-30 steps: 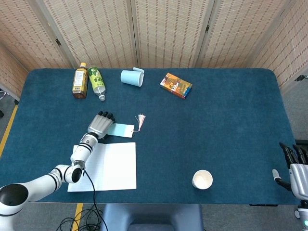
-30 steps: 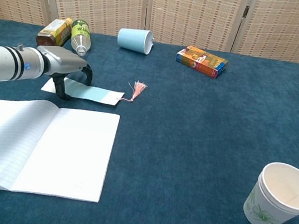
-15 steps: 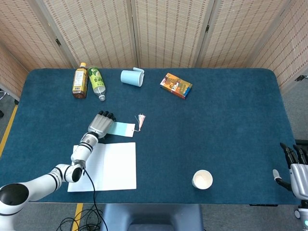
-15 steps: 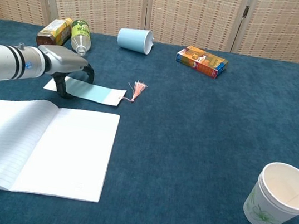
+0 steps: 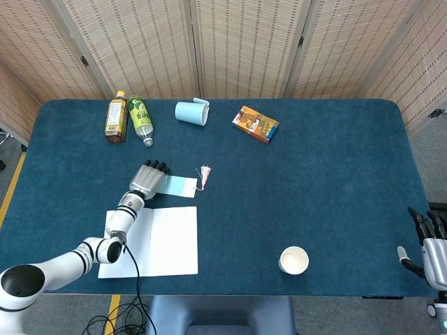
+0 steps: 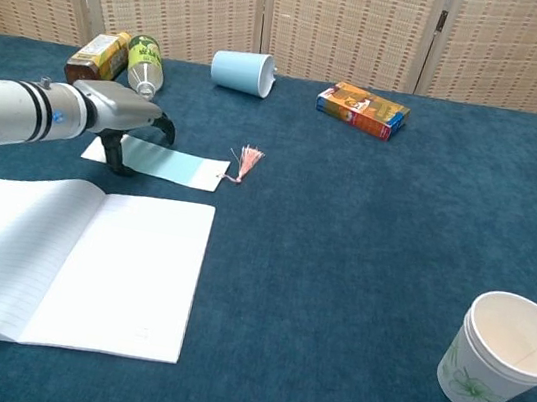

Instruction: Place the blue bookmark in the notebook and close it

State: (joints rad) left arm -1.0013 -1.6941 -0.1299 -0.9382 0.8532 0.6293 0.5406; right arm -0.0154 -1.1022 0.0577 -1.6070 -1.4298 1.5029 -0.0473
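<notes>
The light blue bookmark [image 5: 179,186] [image 6: 181,166] with a pink tassel [image 6: 246,160] lies just behind the open notebook [image 5: 164,241] [image 6: 87,265], which is spread flat with lined white pages up. My left hand [image 5: 148,179] [image 6: 124,117] is arched over the bookmark's left end, thumb and fingers apart at its two long edges; that end is hidden under the hand. My right hand [image 5: 431,249] hangs at the table's front right corner, fingers apart and holding nothing, far from both objects.
Two bottles [image 5: 115,117] [image 5: 140,118] lie at the back left. A tipped light blue cup [image 6: 241,71] and an orange box [image 6: 361,109] sit along the back. A white paper cup [image 6: 507,353] stands at the front right.
My left hand has shifted slightly away from the notebook and to the right, and the bookmark has moved with it. The right hand has stayed in place at the frame edge.
</notes>
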